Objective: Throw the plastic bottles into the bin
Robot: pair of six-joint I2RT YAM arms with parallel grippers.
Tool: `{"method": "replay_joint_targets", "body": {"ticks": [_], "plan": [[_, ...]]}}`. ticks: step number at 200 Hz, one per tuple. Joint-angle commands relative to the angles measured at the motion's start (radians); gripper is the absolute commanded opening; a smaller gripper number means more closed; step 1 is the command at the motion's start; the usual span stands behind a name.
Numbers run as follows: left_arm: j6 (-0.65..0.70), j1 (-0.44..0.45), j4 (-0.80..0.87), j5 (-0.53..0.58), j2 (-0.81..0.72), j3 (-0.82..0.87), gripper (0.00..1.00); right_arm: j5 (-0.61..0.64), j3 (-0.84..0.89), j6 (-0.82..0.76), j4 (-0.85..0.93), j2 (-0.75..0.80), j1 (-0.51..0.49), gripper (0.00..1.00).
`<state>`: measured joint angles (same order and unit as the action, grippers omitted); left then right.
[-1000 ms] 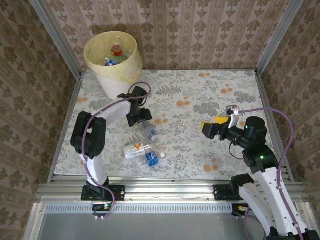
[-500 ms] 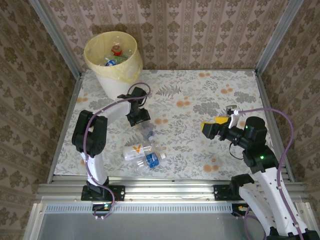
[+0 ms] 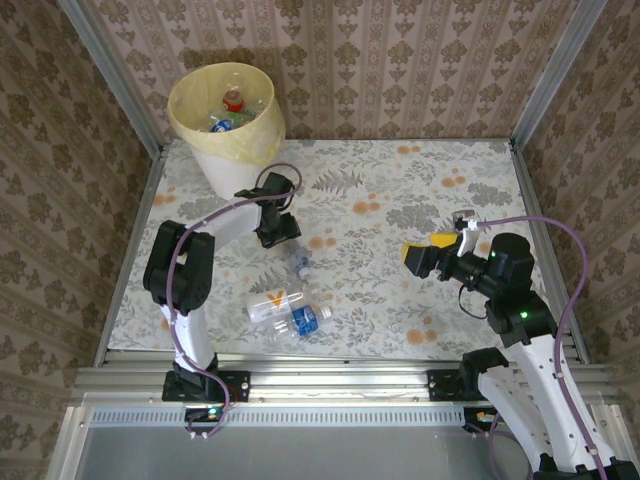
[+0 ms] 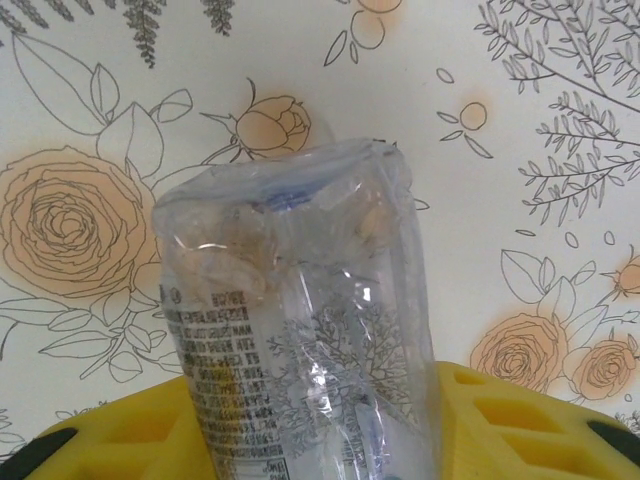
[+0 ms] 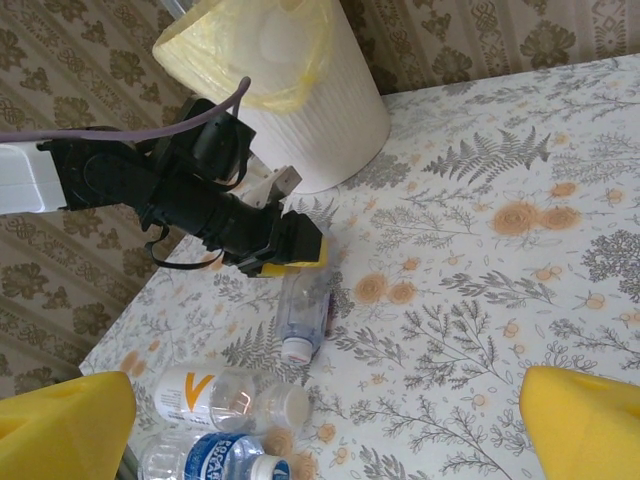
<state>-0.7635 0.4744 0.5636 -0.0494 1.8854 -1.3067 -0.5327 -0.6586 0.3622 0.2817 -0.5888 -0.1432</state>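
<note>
Nearest you, two plastic bottles lie on their sides on the floral table [image 3: 400,190], left of centre. One is blue-labelled [image 3: 303,319]. The other, with a white label and an orange V [image 3: 270,303], lies just beside it on the far-left side; they look like they touch.

One step farther, a clear bottle [image 4: 300,300] lies on the table, crumpled, cap end toward you. It sits close behind the other two but apart from them.

Your right gripper [image 3: 427,250] is on the right side, well apart from every bottle. It hangs above the table with its yellow fingers [image 5: 585,420] spread wide and nothing between them.

Your left gripper [image 3: 287,243] is down at the far end of the clear bottle. In the left wrist view the yellow pads [image 4: 520,420] flank the bottle on both sides, partway closed and seemingly against the plastic. You can't tell from here whether that's a real clamp or just contact. The bottle rests on the table surface.

Farthest out, the bin [image 3: 240,160] stands in the far-left corner, just behind the left arm, pale yellow with a yellowish liner bag. There are bottles already inside: one with a red cap [image 3: 232,98], one with a blue label [image 3: 222,124].
</note>
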Motion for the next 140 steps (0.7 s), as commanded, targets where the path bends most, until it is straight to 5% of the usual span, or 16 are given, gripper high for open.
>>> {"method": "replay_joint_targets", "body": {"ticks": [1, 140], "plan": [[0.022, 0.002, -0.011, 0.009, -0.065, 0.007, 0.47, 0.017, 0.014, -0.006, 0.015, 0.015, -0.007, 1.0], [0.197, 0.091, -0.077, 0.214, -0.388, -0.008, 0.45, 0.018, 0.012, -0.007, 0.01, 0.01, -0.007, 1.0]]}}
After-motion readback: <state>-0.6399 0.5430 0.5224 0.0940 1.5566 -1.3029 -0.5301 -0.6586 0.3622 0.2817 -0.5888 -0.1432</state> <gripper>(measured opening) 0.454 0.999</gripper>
